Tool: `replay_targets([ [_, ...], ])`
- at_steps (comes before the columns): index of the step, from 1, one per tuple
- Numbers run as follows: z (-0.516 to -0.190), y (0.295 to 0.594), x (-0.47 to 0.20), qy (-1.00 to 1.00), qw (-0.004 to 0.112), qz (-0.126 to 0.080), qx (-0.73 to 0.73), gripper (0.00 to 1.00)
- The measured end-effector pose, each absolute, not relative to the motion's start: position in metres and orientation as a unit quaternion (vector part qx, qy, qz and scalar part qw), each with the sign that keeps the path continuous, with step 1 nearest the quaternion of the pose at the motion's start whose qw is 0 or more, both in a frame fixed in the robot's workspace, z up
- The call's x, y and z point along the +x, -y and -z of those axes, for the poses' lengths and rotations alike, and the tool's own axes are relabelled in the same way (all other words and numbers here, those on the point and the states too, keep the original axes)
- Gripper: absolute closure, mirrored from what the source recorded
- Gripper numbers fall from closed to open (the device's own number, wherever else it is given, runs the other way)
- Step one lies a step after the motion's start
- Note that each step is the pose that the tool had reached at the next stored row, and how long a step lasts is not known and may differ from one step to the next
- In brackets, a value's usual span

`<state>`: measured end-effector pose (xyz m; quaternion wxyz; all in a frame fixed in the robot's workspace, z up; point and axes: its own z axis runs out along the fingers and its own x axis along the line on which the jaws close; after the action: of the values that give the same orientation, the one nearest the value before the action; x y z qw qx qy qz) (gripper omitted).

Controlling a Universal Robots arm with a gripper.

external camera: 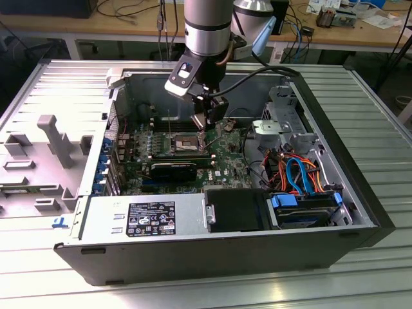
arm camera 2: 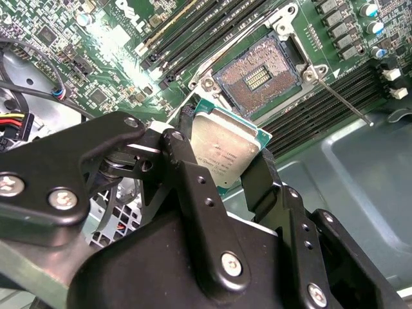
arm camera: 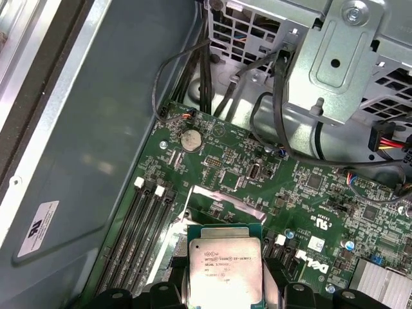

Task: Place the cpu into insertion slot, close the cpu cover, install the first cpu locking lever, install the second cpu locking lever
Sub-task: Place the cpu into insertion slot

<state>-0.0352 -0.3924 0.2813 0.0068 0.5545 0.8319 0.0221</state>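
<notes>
Clamping the cpu (arm camera 2: 226,147) by opposite edges, your end effector (arm camera 2: 222,168) holds it clear above the motherboard (arm camera 2: 103,71); the insertion slot (arm camera 2: 257,77), uncovered, lies just below and toward the exterior view's left.

robot arm (external camera: 207,26) reaching into open computer case (external camera: 193,254), jaws near insertion slot (external camera: 183,143)

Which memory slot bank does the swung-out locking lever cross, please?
The bank beside the grey case wall, under the locking lever; the other bank beyond the insertion slot isn't.
</notes>
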Motion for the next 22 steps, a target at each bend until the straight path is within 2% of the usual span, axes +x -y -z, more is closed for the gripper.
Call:
replay_targets([
  [22,-0.2807,0.3924,-0.0353,-0.826,0.007,-0.022,0.564,0.45],
])
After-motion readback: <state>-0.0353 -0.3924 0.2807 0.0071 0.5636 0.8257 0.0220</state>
